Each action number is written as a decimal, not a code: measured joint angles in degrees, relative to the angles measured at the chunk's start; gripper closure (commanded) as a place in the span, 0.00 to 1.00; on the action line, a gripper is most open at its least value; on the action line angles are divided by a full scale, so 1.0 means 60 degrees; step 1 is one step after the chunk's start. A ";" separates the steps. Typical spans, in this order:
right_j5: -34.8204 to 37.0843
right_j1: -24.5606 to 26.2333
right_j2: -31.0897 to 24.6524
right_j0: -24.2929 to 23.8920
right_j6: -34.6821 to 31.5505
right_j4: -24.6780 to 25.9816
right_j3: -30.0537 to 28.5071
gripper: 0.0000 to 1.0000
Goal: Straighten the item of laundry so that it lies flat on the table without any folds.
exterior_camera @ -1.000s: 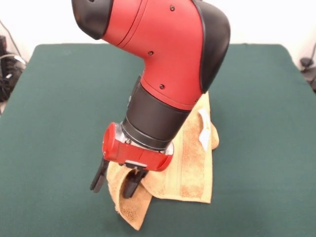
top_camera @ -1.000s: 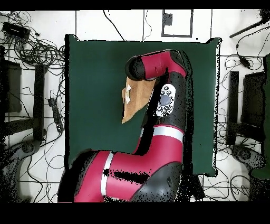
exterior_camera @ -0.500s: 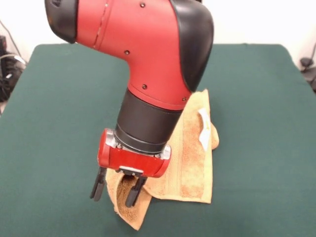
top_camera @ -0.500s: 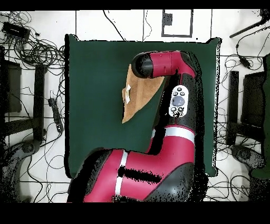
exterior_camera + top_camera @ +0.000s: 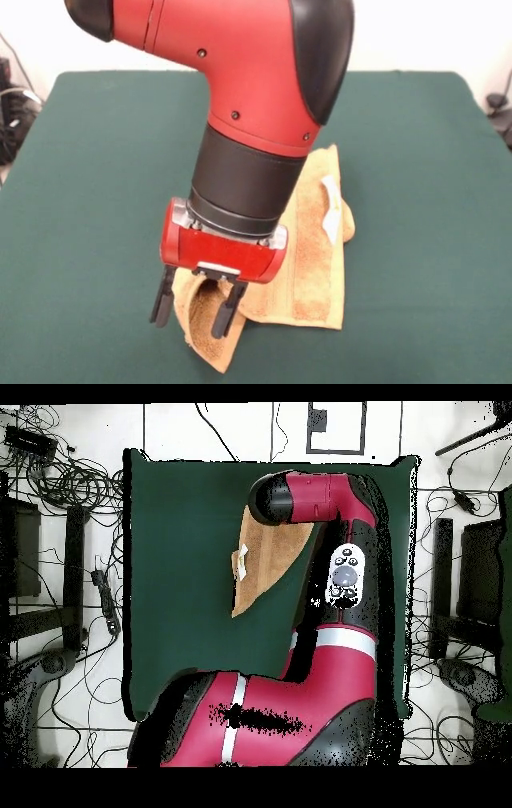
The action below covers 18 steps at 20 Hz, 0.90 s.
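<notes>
So the towel (image 5: 316, 248) is sitting near the middle of the green desk (image 5: 96, 160), a bit toward the near side in the front view, and it's definitely not flat yet. The near left corner is doubled over into a pointy flap, and there's a bump along the right edge by the white label (image 5: 330, 210). The gripper (image 5: 198, 308) is down right over that folded corner with its jaws spread apart, one finger on the left just off the cloth, the other over the flap. Nothing's pinched yet as far as I can tell.

Looks to me like we're at the grab-the-corner step. Next it probably needs to drop a touch, close on the flap, then drag it out toward the near left to unfold it.
</notes>
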<state>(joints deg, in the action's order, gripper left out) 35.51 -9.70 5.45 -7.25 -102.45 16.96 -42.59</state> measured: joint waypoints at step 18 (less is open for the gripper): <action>0.0002 -0.0195 -0.0554 -0.0243 0.0000 -0.0739 -0.0015 0.00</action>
<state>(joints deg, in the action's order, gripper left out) 35.52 -10.87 2.13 -8.70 -102.45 12.53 -42.68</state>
